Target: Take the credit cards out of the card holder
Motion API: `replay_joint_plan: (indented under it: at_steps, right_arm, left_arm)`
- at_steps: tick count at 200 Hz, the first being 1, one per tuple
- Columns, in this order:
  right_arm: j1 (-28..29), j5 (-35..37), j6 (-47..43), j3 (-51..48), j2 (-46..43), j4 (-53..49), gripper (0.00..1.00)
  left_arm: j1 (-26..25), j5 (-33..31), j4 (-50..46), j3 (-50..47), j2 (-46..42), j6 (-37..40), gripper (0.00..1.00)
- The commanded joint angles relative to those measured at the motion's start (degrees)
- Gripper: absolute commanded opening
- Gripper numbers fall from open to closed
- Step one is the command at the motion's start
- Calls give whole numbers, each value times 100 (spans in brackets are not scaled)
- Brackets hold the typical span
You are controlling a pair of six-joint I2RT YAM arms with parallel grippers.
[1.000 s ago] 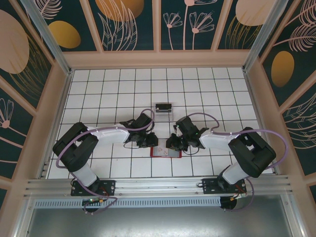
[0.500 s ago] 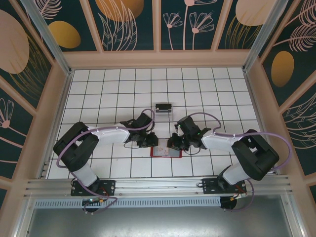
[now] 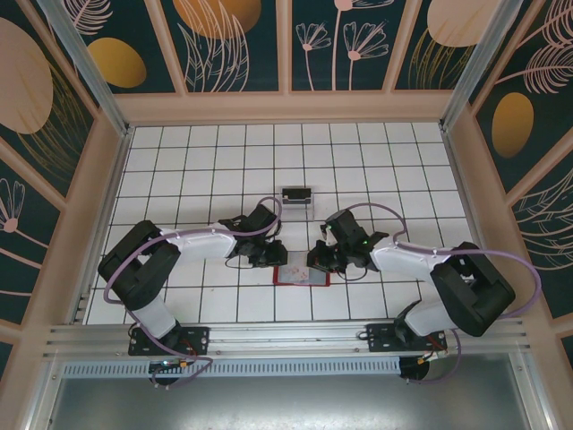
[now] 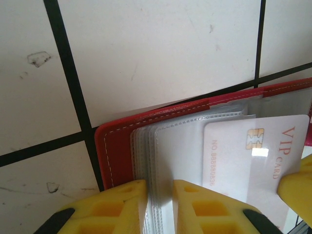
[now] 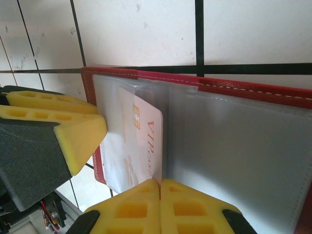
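1. The card holder (image 3: pixel 302 276) lies open and flat on the white tiled desk (image 3: pixel 358 161), near its front edge and between the two arms.
2. In the left wrist view, its red cover (image 4: pixel 114 151) frames a stack of clear sleeves (image 4: pixel 175 146).
3. A white card (image 4: pixel 248 161) marked "VIP CARD" and carrying a gold chip sits partly out of a sleeve.
4. The left gripper (image 4: pixel 157 185) is at the holder's left end. Its yellow fingers (image 4: pixel 117 204) are nearly together, with the edge of the sleeve stack pinched in the narrow gap between them.
5. The right gripper (image 5: pixel 159 181) has its fingers pressed tight together. Its tips meet at the edge of the white card, which it pinches.
6. In the right wrist view the card (image 5: pixel 146 136) lies over the left half of the holder, beside the middle fold. The right half shows a bare clear sleeve (image 5: pixel 234 146).
7. A small clear box (image 3: pixel 296 199) with something dark in it stands further back on the desk, well apart from the holder.
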Motion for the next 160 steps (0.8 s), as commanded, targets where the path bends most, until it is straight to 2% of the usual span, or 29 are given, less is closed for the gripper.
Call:
replay_joint_plan:
  at_steps: [1,160]
  right_arm:
    - [-52,169,-119,-77,-201,-390,6]
    - [-105,539,-397,693,-904,-1618,1]
  left_arm:
    - [-32,-307,-498,-81,248,131,24]
    - [-33,-333,-568,50,150,109,24]
